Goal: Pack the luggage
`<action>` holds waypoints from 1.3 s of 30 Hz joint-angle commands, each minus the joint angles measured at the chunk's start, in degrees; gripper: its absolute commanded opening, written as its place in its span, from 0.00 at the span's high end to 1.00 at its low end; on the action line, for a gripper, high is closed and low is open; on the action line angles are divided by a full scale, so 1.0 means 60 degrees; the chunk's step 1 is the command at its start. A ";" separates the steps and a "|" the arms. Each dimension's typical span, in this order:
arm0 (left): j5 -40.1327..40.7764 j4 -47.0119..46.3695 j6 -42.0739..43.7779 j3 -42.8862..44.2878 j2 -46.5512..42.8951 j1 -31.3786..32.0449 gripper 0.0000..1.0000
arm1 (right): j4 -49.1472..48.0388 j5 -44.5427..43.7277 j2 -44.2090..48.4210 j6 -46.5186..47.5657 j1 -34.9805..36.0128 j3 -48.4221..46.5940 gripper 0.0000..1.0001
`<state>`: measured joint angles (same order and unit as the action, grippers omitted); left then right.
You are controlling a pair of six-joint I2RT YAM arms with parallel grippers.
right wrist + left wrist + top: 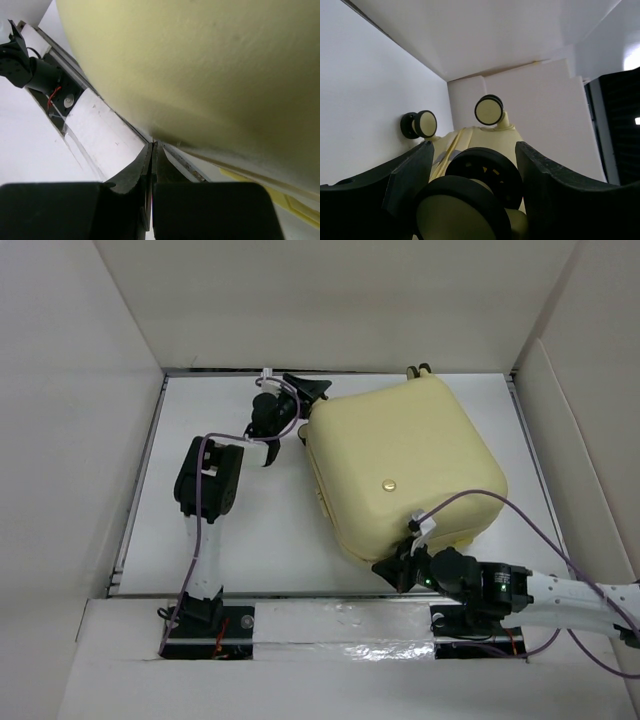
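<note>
White tabletop [255, 540]: suitcase [400, 465] lies closed; left gripper [472, 155] straddles a wheel [465, 215], jaws apart; right gripper [151, 150] pinched together at near corner. Likely repositioning; next: clamp wheel squarely.

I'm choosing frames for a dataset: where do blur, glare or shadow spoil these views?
Top external: sharp, evenly lit, soft shadow beside the luggage. Left wrist: the nearest caster wheel is blurred, a bright patch blows out at the right edge. Right wrist: the luggage shell is soft and shaded underneath.
</note>
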<state>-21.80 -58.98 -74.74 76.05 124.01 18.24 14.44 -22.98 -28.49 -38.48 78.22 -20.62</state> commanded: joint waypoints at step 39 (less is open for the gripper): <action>0.1584 0.0764 0.3068 -1.0244 -1.1454 -0.2687 1.00 | -0.4039 0.2409 -0.4174 0.2853 -0.4130 -0.1294 1.00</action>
<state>-4.54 -49.98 -60.25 14.39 56.07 3.62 -14.26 -6.22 -55.68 -24.10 53.91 -24.14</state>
